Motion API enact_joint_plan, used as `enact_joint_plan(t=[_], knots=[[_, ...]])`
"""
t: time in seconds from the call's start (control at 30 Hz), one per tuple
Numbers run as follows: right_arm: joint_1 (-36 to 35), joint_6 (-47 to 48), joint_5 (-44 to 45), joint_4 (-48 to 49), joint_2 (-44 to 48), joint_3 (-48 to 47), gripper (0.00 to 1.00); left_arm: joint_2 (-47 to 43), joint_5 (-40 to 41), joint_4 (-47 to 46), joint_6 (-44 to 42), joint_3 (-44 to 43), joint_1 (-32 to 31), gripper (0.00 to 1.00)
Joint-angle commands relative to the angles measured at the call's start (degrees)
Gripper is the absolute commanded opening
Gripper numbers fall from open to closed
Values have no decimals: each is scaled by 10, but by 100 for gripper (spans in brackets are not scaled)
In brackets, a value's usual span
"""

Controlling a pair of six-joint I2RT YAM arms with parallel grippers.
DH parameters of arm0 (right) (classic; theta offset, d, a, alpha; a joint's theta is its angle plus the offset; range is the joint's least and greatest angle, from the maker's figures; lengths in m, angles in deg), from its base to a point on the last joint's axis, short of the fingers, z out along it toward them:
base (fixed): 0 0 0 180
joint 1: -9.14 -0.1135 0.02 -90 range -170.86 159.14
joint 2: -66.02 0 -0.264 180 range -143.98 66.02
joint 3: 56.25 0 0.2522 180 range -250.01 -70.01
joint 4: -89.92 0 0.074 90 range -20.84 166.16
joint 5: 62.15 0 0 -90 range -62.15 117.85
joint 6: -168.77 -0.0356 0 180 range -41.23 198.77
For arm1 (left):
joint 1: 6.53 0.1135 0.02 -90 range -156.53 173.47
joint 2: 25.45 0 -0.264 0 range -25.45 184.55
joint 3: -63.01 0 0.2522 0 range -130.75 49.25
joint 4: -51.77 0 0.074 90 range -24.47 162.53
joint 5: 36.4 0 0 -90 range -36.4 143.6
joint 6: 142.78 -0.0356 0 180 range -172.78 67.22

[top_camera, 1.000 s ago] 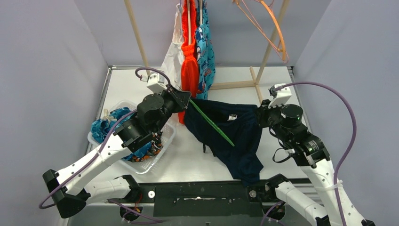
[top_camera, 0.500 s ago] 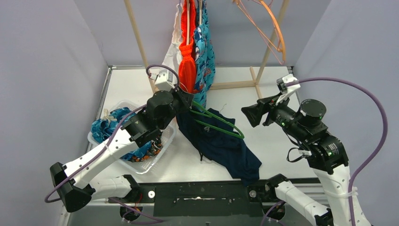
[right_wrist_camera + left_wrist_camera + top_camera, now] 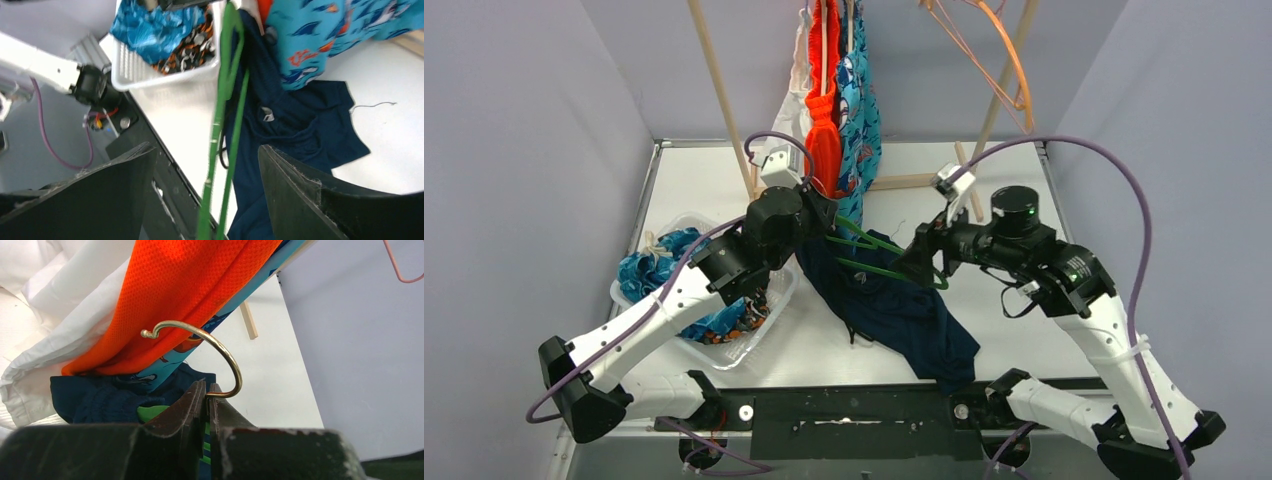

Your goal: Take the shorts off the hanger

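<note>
plastic basket, blue patterned shorts, camouflage shorts inside

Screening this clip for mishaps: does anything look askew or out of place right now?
Yes. The green hanger, pinched at its metal hook by the left gripper, is tilted rather than hanging level, and the navy shorts lie crumpled on the table beneath it. The open right gripper frames the hanger's wire without gripping it.

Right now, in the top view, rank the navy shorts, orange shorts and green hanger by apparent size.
1. navy shorts
2. orange shorts, though they hang nearer the camera
3. green hanger, just a thin outline
</note>
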Motion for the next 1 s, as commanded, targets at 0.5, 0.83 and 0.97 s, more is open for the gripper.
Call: enact_joint_plan(t=[0.5, 0.83, 0.97], knots=[[-192, 77, 250, -50, 6, -26, 3, -17, -29, -35, 14, -25, 3, 0], [-192, 19, 254, -75, 55, -1, 0, -54, -159, -58, -25, 22, 4, 41], [-192, -18, 262, -78, 108, 29, 0, -77, -242, -62, -53, 54, 3, 61]])
